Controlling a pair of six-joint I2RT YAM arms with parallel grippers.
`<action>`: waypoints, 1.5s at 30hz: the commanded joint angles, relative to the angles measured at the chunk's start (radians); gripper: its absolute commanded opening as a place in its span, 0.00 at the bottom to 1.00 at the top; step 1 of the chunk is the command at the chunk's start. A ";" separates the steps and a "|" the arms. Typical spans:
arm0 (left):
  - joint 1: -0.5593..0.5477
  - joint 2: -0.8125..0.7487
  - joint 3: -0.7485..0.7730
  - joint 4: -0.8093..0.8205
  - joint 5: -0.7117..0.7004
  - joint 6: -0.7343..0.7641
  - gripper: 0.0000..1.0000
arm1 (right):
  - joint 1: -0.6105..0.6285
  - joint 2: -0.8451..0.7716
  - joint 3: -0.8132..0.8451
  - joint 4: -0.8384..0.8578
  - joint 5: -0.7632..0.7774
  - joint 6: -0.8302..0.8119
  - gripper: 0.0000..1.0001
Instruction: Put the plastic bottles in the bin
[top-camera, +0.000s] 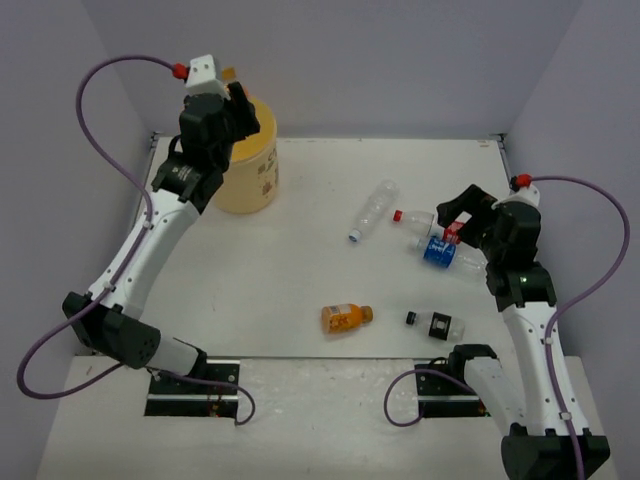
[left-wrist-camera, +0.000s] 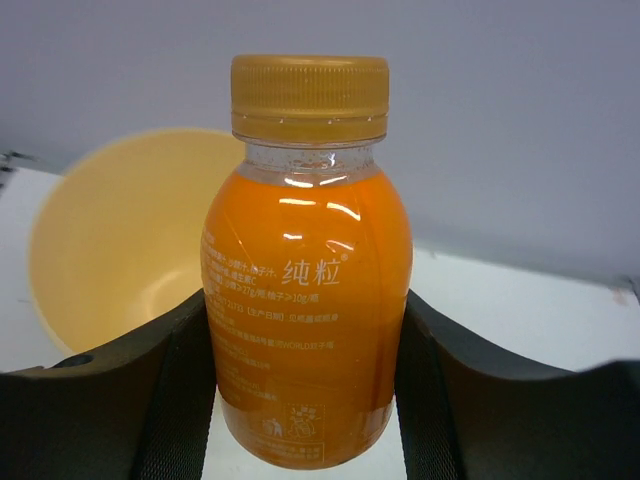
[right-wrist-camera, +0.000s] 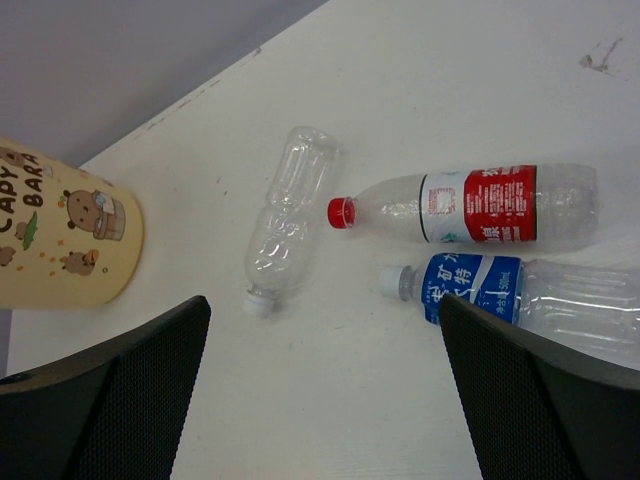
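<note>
My left gripper (top-camera: 238, 112) is raised over the pale-yellow bin (top-camera: 250, 160) at the back left and is shut on an orange bottle (left-wrist-camera: 305, 290) with a golden-yellow cap; the bin's open mouth (left-wrist-camera: 120, 240) shows behind it. My right gripper (top-camera: 458, 215) is open and empty, well above the red-label bottle (top-camera: 432, 222) and blue-label bottle (top-camera: 445, 254). A clear bottle without label (top-camera: 373, 209), a second orange bottle (top-camera: 346, 318) and a black-label bottle (top-camera: 437, 323) lie on the table. The right wrist view shows the red-label (right-wrist-camera: 480, 205), blue-label (right-wrist-camera: 500, 290) and bare bottle (right-wrist-camera: 285, 215).
The white table (top-camera: 300, 270) is closed in by grey walls at the back and both sides. The bin's side with cartoon prints (right-wrist-camera: 60, 230) shows in the right wrist view. Purple cables loop from both arms.
</note>
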 joint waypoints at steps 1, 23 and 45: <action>0.106 0.133 0.090 0.083 -0.006 0.064 0.15 | -0.002 0.030 0.015 0.034 -0.042 0.012 0.99; 0.213 0.223 0.260 -0.008 0.001 0.050 1.00 | 0.088 0.147 0.054 0.090 -0.033 0.005 0.99; 0.204 -0.304 -0.506 0.000 0.359 -0.063 1.00 | 0.424 0.864 0.421 -0.008 0.377 0.401 0.99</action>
